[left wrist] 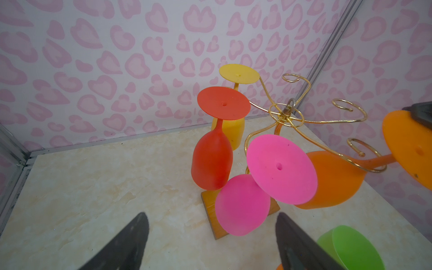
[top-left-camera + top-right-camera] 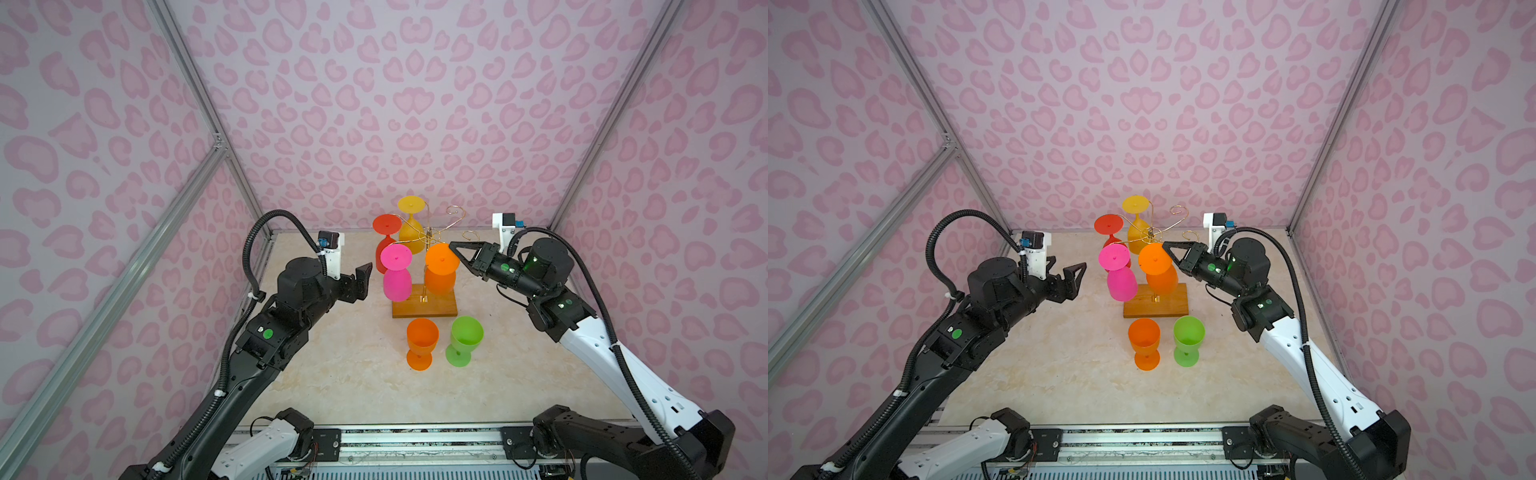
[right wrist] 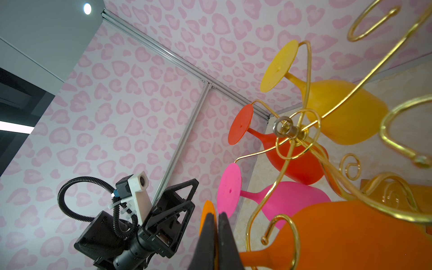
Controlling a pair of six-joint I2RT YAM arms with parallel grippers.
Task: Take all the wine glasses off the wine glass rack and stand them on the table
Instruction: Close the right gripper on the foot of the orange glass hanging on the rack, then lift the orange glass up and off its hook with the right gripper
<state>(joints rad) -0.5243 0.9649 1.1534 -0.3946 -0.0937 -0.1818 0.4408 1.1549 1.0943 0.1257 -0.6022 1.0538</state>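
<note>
**A:** Two pincers, one job. At centre-left the left pincer [image 2: 1067,269] gapes wide and empty, just beside the pink glass [image 2: 395,274]. Any drift rightward would set that glass swinging.

**B:** And the rack [image 2: 432,307], mid-frame?

**A:** It looks light. The orange glass [image 2: 440,277] hangs tilted right of the pink one, its stem seemingly not yet clear of the rack. The right pincer [image 2: 452,245] is clamped on the rim of its foot [image 2: 441,258].

**B:** The risk?

**A:** That thin rim could slip out and drop the glass onto the tabletop [image 2: 332,374]. Or the stem could snag and drag the rack over.
</note>
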